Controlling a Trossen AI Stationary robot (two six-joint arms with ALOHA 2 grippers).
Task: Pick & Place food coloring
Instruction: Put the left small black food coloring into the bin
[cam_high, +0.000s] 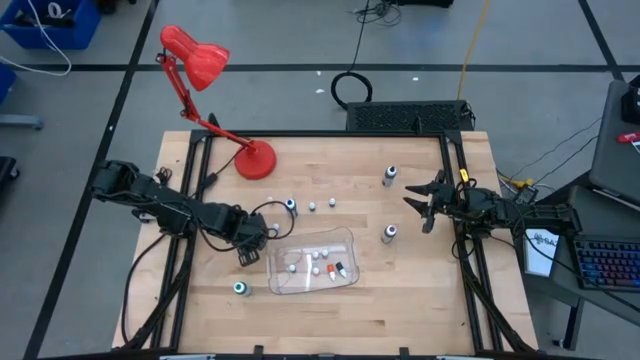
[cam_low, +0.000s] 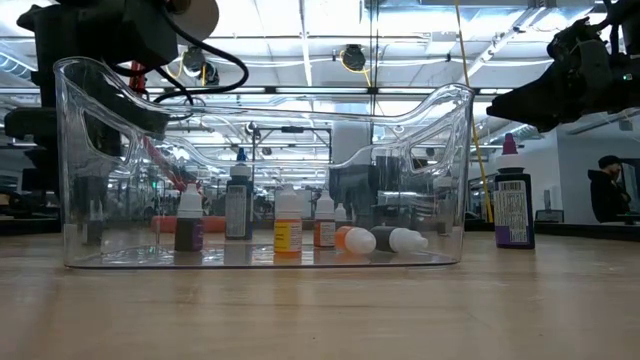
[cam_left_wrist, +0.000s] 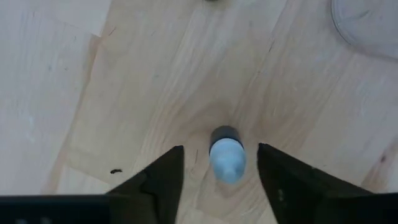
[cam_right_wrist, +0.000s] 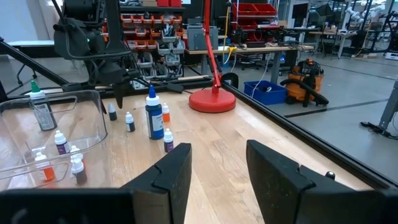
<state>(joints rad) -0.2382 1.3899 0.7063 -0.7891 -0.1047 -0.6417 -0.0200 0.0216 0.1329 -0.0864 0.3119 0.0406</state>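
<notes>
A tiny food coloring bottle (cam_left_wrist: 227, 163) with a pale cap and a dark body stands upright on the wooden table. My left gripper (cam_left_wrist: 221, 149) points down over it and is open, one finger on each side with a gap to the bottle. In the high view this gripper (cam_high: 252, 243) is just left of the clear tray (cam_high: 350, 236) and covers the bottle. The tray holds several more small bottles (cam_low: 288, 228), some standing and some lying down. My right gripper (cam_high: 425, 205) is open and holds nothing, level above the table's right edge.
A red desk lamp (cam_high: 255, 160) stands at the far left. Loose bottles stand far of the tray (cam_high: 291, 205), to its right (cam_high: 389, 233) (cam_high: 389, 176), and near its left corner (cam_high: 240, 288). Bare wood lies along the near edge.
</notes>
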